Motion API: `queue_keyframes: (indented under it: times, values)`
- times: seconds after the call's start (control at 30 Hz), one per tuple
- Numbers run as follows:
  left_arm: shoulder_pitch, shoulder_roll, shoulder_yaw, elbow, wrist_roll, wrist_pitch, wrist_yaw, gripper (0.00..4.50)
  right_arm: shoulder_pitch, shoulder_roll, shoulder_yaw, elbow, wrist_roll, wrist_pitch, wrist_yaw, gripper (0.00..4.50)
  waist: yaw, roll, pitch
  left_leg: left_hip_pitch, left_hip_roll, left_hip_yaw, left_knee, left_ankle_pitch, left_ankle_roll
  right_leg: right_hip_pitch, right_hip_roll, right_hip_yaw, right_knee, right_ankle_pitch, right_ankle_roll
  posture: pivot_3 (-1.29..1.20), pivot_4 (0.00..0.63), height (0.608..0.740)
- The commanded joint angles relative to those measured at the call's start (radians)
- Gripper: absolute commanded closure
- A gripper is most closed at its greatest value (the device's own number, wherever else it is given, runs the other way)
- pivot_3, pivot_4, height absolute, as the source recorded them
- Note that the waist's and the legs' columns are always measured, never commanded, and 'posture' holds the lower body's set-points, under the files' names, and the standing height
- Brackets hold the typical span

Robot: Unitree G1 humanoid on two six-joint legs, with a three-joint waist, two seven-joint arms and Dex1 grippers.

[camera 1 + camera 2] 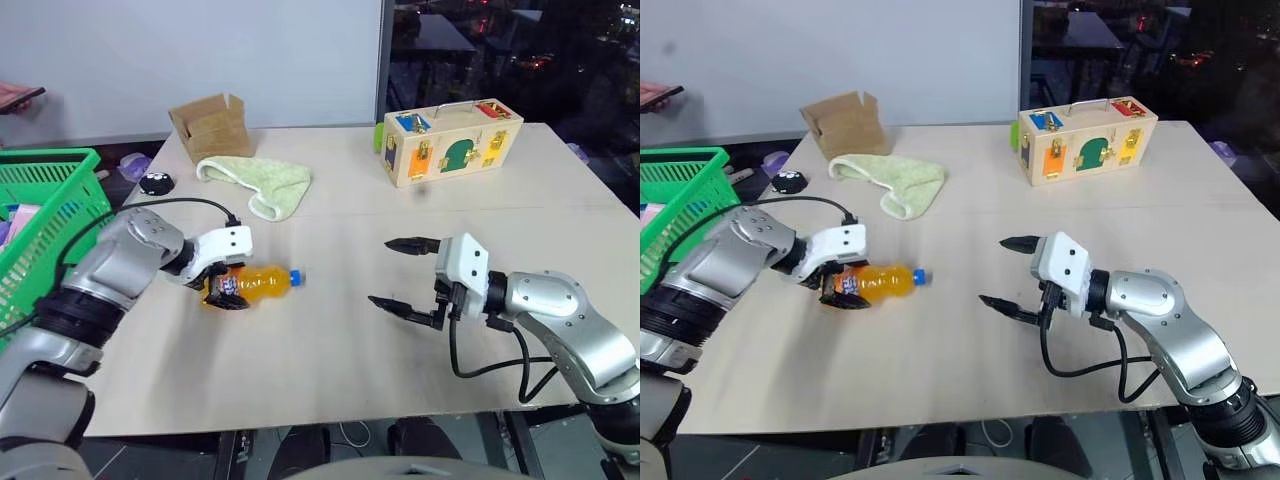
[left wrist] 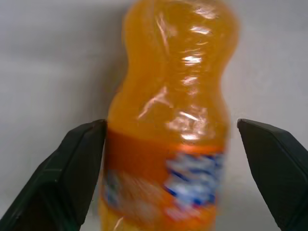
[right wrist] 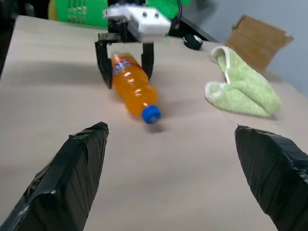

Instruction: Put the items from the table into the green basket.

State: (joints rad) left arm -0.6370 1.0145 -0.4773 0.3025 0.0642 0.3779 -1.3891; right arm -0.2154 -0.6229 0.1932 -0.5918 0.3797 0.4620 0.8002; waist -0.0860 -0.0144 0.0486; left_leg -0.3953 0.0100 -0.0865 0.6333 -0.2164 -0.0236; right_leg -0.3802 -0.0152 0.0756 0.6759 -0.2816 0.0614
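The orange-drink bottle with a blue cap lies on its side on the beige table, cap pointing right. My left gripper points down over the bottle's labelled end, open. One finger is against the bottle's side and the other finger stands off it. The pale green cloth lies crumpled further back. At the table's left edge stands the green basket, with pale things inside. To the right of the bottle, my right gripper hovers wide open with nothing between its fingers.
A folded cardboard box stands behind the cloth. A wooden latch box sits at the back right. A small black object and a purple one lie near the basket. A person's hand shows at far left.
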Motion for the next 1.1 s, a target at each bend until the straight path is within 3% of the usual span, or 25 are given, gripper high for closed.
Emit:
queue_keyframes:
  times: [0.03, 0.07, 0.2, 0.27, 0.37, 0.47, 0.57, 0.67, 0.77, 1.03, 1.1]
  values:
    - [-0.028, -0.026, -0.004, 0.067, 0.053, -0.051, 0.003, 1.16, -0.002, -0.006, -0.027, -0.046, 0.008, 0.001, -0.009, 0.0, -0.006, 0.0, 0.0, 0.0, 0.0, 0.0, 0.0, 0.0, 0.0, 0.0, 0.0, 0.0, 0.0, 0.0, 0.0, -0.11, 0.0, 0.74]
    - [-0.028, -0.034, -0.002, 0.079, 0.06, -0.057, 0.006, 1.42, 0.0, -0.004, -0.028, -0.049, 0.009, 0.002, -0.011, 0.0, -0.006, 0.001, 0.0, 0.0, 0.0, 0.0, 0.0, 0.0, 0.0, 0.0, 0.0, 0.0, 0.0, 0.0, 0.0, -0.12, 0.0, 0.74]
    - [-0.01, -0.041, 0.033, 0.101, 0.064, -0.081, 0.026, 1.42, 0.0, 0.003, -0.028, -0.053, 0.014, 0.006, -0.016, 0.0, -0.006, 0.002, -0.001, 0.002, -0.001, -0.001, 0.001, 0.0, 0.0, 0.001, 0.0, 0.0, 0.001, 0.0, 0.001, -0.11, 0.0, 0.74]
    - [0.02, -0.048, 0.126, 0.079, -0.011, -0.069, 0.052, 1.42, -0.005, 0.008, -0.021, -0.05, 0.012, 0.005, -0.014, 0.0, -0.008, 0.002, -0.001, 0.003, 0.0, -0.001, 0.001, 0.0, 0.0, 0.002, 0.0, 0.0, 0.002, 0.0, 0.001, -0.1, 0.0, 0.74]
    - [0.026, -0.084, 0.465, 0.012, -0.233, 0.196, 0.172, 1.42, -0.023, 0.027, -0.01, -0.043, 0.021, -0.001, -0.008, 0.0, -0.006, 0.001, 0.0, 0.003, 0.0, -0.001, 0.001, 0.0, 0.0, 0.002, 0.0, -0.001, 0.002, 0.0, 0.001, -0.07, 0.0, 0.74]
    - [0.003, -0.089, 0.78, 0.048, -0.306, 0.306, 0.444, 1.42, -0.089, 0.09, 0.012, -0.007, 0.034, -0.017, -0.001, 0.0, -0.009, -0.014, 0.007, -0.002, 0.001, -0.008, 0.003, 0.0, 0.0, 0.0, 0.001, -0.006, 0.003, 0.0, 0.001, 0.01, 0.0, 0.74]
    - [0.002, -0.075, 0.951, 0.059, -0.332, 0.31, 0.608, 1.42, -0.167, 0.164, 0.045, 0.057, 0.02, -0.04, -0.005, 0.0, -0.017, -0.016, 0.007, -0.001, 0.004, -0.008, 0.002, 0.0, 0.0, 0.0, 0.002, -0.006, 0.003, 0.002, -0.001, 0.06, 0.0, 0.74]
    - [-0.016, -0.034, 1.07, 0.128, -0.306, 0.229, 0.78, 1.42, -0.243, 0.246, 0.071, 0.128, 0.007, -0.051, -0.021, 0.0, 0.007, -0.014, 0.007, 0.001, 0.001, -0.009, -0.001, 0.0, 0.0, 0.0, -0.001, -0.007, 0.003, 0.003, -0.003, 0.12, 0.0, 0.74]
    - [-0.042, 0.05, 1.115, 0.257, -0.261, 0.112, 0.915, 1.42, -0.281, 0.291, 0.087, 0.174, -0.003, -0.079, -0.009, 0.0, 0.041, -0.015, 0.007, 0.0, -0.001, -0.01, -0.003, 0.0, 0.0, 0.0, -0.001, -0.009, 0.002, 0.003, -0.003, 0.15, 0.0, 0.74]
    - [-0.14, 0.172, 1.011, 0.624, -0.182, -0.063, 1.019, 1.42, -0.304, 0.314, 0.092, 0.222, -0.007, -0.107, 0.02, 0.0, 0.144, -0.021, 0.006, -0.001, -0.003, -0.011, -0.001, 0.001, -0.003, 0.001, -0.003, -0.011, 0.001, 0.002, -0.004, 0.17, 0.0, 0.74]
    - [-0.132, 0.18, 1.006, 0.699, -0.183, -0.087, 1.01, 0.38, -0.303, 0.31, 0.09, 0.225, -0.012, -0.11, 0.026, 0.0, 0.159, -0.021, 0.006, -0.001, -0.003, -0.011, -0.001, 0.004, -0.007, 0.001, -0.003, -0.012, 0.001, 0.002, -0.003, 0.17, 0.0, 0.74]
